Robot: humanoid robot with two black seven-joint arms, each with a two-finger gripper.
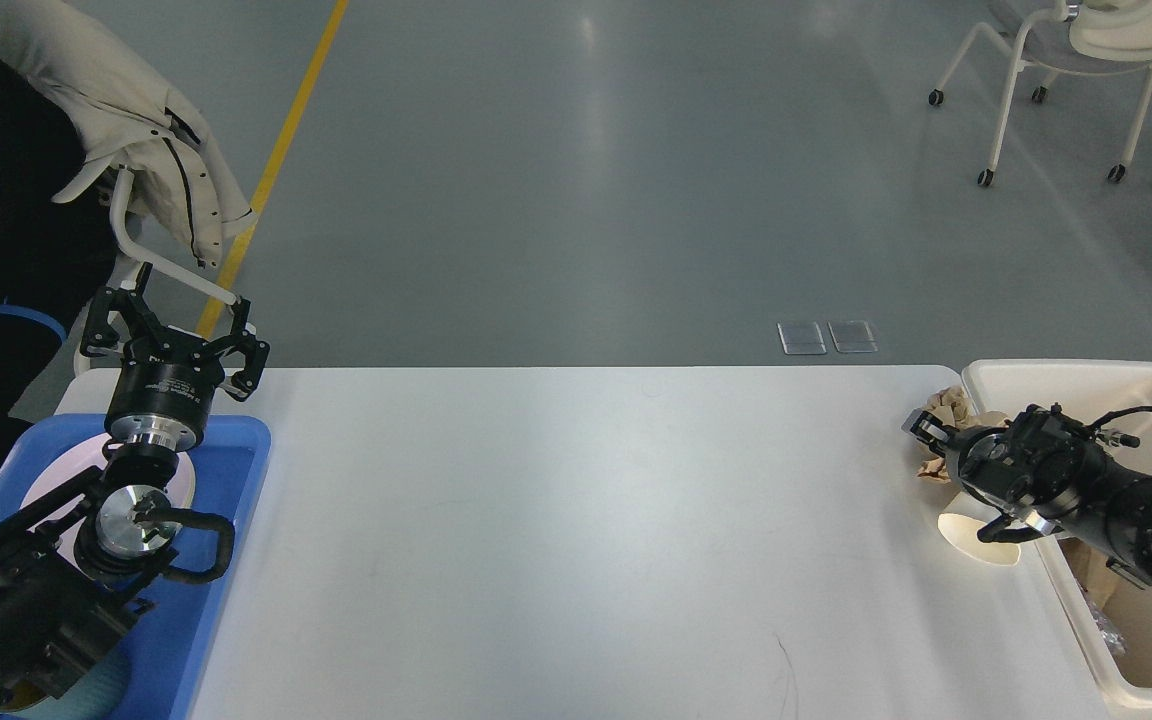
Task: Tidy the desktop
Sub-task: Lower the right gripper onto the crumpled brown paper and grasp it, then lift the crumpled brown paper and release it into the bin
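Note:
The white desktop (576, 540) fills the lower half of the head view. At its far right edge lies a crumpled ball of brown paper (951, 405), with a white paper cup (976, 535) on its side just in front of it. My right gripper (924, 427) is low over the desktop, right against the brown paper; it is small and dark, so its fingers cannot be told apart. My right arm hides most of the cup. At the far left corner my left gripper (174, 335) stands open and empty above the tray.
A blue tray (236, 470) holding a white plate (51, 485) sits on the left edge. A cream bin (1066, 375) with paper waste stands off the right edge. A chair draped with a jacket (136, 110) is behind the left corner; another chair (1086, 60) stands far right.

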